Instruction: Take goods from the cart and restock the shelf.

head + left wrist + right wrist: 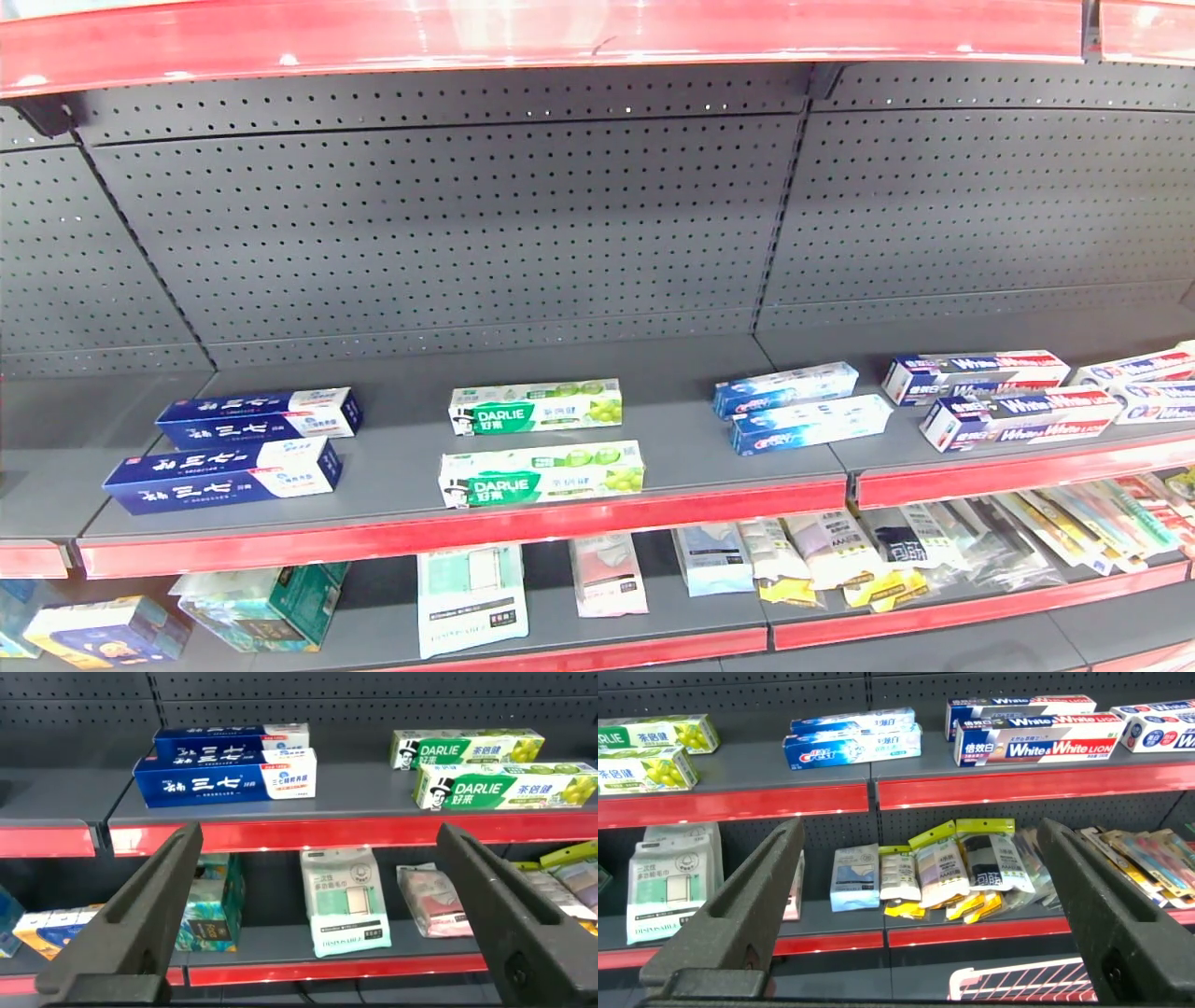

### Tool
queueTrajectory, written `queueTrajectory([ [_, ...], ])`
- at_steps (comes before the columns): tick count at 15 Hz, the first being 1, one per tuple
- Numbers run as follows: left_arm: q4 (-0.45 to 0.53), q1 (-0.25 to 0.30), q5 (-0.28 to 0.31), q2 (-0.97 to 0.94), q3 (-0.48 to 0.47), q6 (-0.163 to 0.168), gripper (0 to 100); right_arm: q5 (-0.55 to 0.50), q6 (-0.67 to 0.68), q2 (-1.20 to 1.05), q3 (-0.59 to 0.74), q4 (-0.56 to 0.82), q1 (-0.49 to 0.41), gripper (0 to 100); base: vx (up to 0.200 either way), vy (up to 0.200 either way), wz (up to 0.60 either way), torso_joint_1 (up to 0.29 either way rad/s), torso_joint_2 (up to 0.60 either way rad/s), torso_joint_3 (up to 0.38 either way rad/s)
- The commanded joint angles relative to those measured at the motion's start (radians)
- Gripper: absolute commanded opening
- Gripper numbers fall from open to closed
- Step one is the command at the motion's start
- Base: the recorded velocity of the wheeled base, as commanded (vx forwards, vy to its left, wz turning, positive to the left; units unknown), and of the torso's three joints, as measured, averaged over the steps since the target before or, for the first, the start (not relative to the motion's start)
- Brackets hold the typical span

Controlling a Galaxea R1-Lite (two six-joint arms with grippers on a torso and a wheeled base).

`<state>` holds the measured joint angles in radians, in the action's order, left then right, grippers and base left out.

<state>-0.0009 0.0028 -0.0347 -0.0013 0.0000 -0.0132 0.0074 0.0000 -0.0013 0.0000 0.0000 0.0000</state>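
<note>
The grey shelf (672,373) with a red front edge carries pairs of toothpaste boxes: dark blue boxes (224,474), green-and-white boxes (541,473), light blue boxes (808,423) and white-and-blue boxes (1019,416). My left gripper (320,835) is open and holds nothing; it faces the dark blue boxes (224,775) and green boxes (505,784) from some distance. My right gripper (922,826) is also open and holds nothing, in front of the light blue boxes (852,747). A white wire cart (1018,985) edge shows below the right gripper.
The lower shelf (597,644) holds pouches, sachets and toothbrush packs (1074,532), with teal cartons (266,607) at the left. Another red-edged shelf (560,33) overhangs above. Wide bare gaps lie between the toothpaste pairs and behind them, up to the perforated back panel.
</note>
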Motion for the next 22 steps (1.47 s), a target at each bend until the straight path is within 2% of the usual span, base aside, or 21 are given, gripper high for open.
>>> queueTrajectory([
  [1, -0.001, 0.0, -0.001, 0.003, 0.0, -0.001, 100, 0.0, 0.0, 0.001, 0.0, 0.0, 0.002, 100, 0.0, 0.0, 0.0, 0.0, 0.0, 0.0],
  [22, 0.001, 0.0, -0.001, 0.003, 0.0, -0.001, 100, -0.001, -0.002, 0.001, 0.0, 0.0, 0.002, 100, 0.0, 0.0, 0.0, 0.0, 0.0, 0.0],
])
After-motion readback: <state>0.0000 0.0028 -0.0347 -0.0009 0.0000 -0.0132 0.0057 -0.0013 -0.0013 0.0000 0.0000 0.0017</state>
